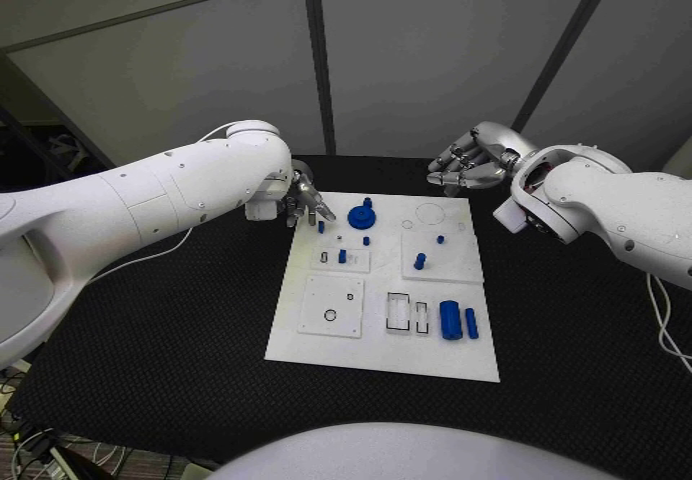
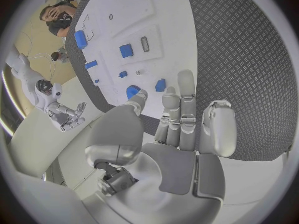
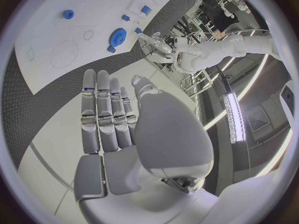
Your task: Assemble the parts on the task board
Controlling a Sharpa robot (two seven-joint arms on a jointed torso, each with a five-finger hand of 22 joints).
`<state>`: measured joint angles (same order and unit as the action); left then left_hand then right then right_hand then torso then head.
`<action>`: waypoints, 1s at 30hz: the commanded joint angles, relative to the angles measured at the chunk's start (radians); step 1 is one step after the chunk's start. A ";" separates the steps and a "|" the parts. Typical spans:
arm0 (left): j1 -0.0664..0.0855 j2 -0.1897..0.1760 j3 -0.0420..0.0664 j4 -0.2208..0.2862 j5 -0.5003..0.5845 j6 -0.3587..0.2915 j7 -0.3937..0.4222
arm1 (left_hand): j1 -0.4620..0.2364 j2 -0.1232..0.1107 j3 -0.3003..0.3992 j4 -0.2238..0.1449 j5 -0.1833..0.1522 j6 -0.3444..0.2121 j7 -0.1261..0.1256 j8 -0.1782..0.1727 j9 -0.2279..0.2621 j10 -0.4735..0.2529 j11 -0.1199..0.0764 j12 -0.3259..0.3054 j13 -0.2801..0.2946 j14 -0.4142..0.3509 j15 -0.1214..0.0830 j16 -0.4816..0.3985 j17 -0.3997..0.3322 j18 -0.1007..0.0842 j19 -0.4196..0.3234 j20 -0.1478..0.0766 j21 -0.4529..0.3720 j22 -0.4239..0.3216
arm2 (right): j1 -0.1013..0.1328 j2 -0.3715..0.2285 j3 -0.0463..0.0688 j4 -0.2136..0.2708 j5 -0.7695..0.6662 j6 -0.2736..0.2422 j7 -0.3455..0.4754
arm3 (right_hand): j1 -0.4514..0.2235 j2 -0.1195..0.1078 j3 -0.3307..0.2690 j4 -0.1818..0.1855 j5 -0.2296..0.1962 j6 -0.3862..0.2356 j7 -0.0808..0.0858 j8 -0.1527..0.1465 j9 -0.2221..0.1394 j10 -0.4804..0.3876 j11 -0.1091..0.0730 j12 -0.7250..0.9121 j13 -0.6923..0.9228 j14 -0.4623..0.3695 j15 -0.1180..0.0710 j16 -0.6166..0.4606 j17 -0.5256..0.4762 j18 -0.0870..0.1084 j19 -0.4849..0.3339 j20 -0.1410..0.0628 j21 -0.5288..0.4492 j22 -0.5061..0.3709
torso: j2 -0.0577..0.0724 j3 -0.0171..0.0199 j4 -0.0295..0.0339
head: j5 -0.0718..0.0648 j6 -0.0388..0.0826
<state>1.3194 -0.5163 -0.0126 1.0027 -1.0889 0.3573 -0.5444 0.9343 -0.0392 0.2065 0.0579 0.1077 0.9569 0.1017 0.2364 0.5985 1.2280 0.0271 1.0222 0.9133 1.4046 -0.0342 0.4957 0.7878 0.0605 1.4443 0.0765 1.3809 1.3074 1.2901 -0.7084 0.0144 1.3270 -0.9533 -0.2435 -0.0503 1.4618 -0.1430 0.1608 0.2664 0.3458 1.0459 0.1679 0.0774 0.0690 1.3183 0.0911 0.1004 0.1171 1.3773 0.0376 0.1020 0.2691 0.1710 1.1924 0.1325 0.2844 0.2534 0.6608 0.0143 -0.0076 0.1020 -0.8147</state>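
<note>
The white task board (image 1: 335, 340) lies in the middle of the black table. On it stand a blue gear-like part (image 1: 362, 214), several small blue pegs such as one (image 1: 420, 261), and two larger blue cylinders (image 1: 451, 319) near the front right. My left hand (image 1: 303, 205) hovers at the board's far left corner, fingers pointing down and holding nothing. In the left wrist view this hand (image 2: 181, 124) has partly curled fingers, its tips close to the gear-like part (image 2: 132, 91) and a small peg (image 2: 161, 84). My right hand (image 1: 464, 165) hangs beyond the far right corner, empty, with its fingers (image 3: 99, 109) stretched out.
Black textured table mat (image 1: 173, 330) surrounds the board on all sides. Recessed outlines and holes (image 1: 405, 312) mark the board's front half. A grey wall (image 1: 418, 70) rises behind the table's far edge.
</note>
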 commanded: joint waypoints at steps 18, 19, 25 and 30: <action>-0.001 0.008 0.000 0.003 -0.013 0.006 0.008 | 0.092 0.051 -0.031 -0.014 0.004 0.047 -0.014 0.008 -0.007 0.019 -0.013 0.014 0.002 0.015 -0.009 0.006 0.001 -0.013 0.013 -0.007 0.012 0.143 | 0.002 0.002 0.000 -0.002 0.002 0.006 0.005 | -0.009 -0.002 -0.001 0.005 0.007 -0.006 0.000 0.002 0.000 -0.006 -0.001 -0.002 0.001 -0.008 -0.002 -0.003 0.001 0.010 -0.002 0.007 -0.005 -0.001 | 0.000 0.0004 0.0011 | -0.001 -0.007; -0.001 0.008 0.000 0.003 -0.013 0.008 0.008 | 0.096 0.051 -0.031 -0.016 0.003 0.049 -0.014 0.009 -0.007 0.019 -0.013 0.013 0.001 0.015 -0.009 0.006 0.001 -0.013 0.013 -0.008 0.012 0.143 | 0.002 0.003 0.000 -0.002 0.002 0.007 0.005 | -0.009 -0.002 -0.001 0.005 0.007 -0.006 0.000 0.002 0.000 -0.006 -0.001 -0.002 0.001 -0.008 -0.002 -0.003 0.001 0.010 -0.002 0.007 -0.005 -0.001 | 0.000 0.0003 0.0010 | -0.001 -0.007; -0.001 0.011 0.000 0.003 -0.013 0.017 0.008 | 0.104 0.050 -0.032 -0.020 0.003 0.053 -0.016 0.011 -0.007 0.020 -0.014 0.014 0.001 0.015 -0.010 0.006 0.001 -0.014 0.014 -0.008 0.013 0.145 | 0.002 0.003 0.000 -0.002 0.002 0.007 0.005 | -0.009 -0.002 -0.001 0.005 0.007 -0.006 0.000 0.002 0.000 -0.006 -0.001 -0.002 0.001 -0.008 -0.002 -0.003 0.001 0.010 -0.002 0.007 -0.005 -0.001 | 0.000 0.0005 0.0007 | -0.001 -0.007; -0.001 0.012 0.000 0.002 -0.013 0.025 0.007 | 0.108 0.050 -0.033 -0.022 0.003 0.056 -0.017 0.012 -0.007 0.021 -0.015 0.014 0.001 0.016 -0.010 0.006 0.001 -0.014 0.015 -0.008 0.014 0.145 | 0.002 0.004 0.000 -0.003 0.002 0.008 0.005 | -0.009 -0.002 -0.001 0.005 0.007 -0.006 0.000 0.002 0.000 -0.006 -0.001 -0.002 0.001 -0.008 -0.002 -0.003 0.001 0.010 -0.002 0.007 -0.005 -0.001 | 0.000 0.0008 0.0002 | -0.001 -0.009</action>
<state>1.3171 -0.5054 -0.0127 1.0043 -1.0952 0.3639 -0.5432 1.0335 0.0093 0.1739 0.0437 0.1077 1.0062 0.0838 0.2451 0.5925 1.2426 0.0126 1.0331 0.9151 1.4151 -0.0447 0.4958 0.7878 0.0606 1.4525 0.0680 1.3887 1.3074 1.2899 -0.7056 0.0144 1.3238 -0.9533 -0.2416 -0.0503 1.4618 -0.1431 0.1608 0.2664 0.3458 1.0459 0.1679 0.0774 0.0690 1.3183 0.0911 0.1004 0.1170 1.3773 0.0376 0.1021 0.2689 0.1711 1.1924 0.1326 0.2845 0.2536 0.6605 0.0150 -0.0069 0.1010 -0.8231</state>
